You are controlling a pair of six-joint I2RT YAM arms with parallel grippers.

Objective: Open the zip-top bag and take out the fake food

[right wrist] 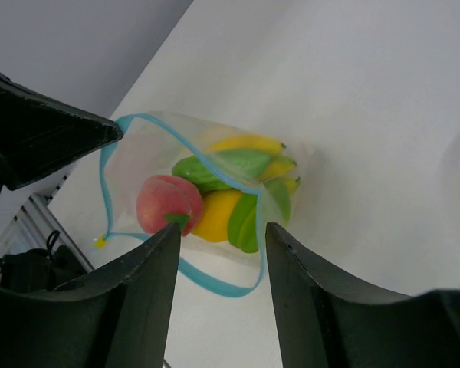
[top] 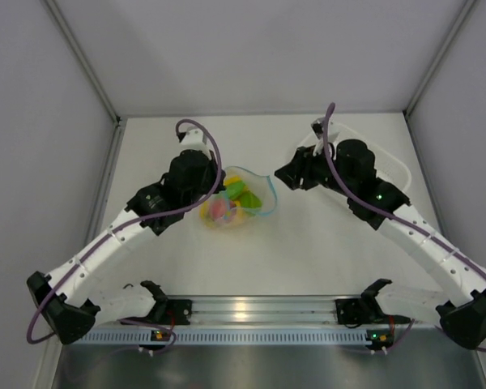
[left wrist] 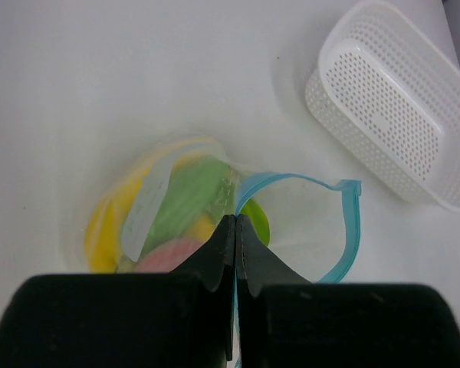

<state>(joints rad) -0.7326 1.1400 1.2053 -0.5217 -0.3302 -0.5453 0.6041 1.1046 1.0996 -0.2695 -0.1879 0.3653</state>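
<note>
1. Top view: the zip-top bag (top: 255,194) lay mid-frame on the white counter (top: 308,259), between the two arms. The fake food (top: 225,209) was bunched toward its left end, and its blue-rimmed mouth faced right. The left end effector (top: 217,188) sat on the bag's left side. The right end effector (top: 283,177) pointed at the mouth from just right of it, not touching.
2. Left wrist view: the left end effector (left wrist: 236,222) was pressed together at centre frame, clamped on the bag's rim. The mouth's blue loop gaped to the right. A white basket (left wrist: 391,100) stood at upper right.
3. Right wrist view: the right end effector (right wrist: 222,228) had its fingers apart with nothing between them. The bag lay just beyond the fingertips, mouth toward the camera, with the pink peach (right wrist: 167,201) nearest. A straight reach forward through the mouth looked like the likely next move.
</note>
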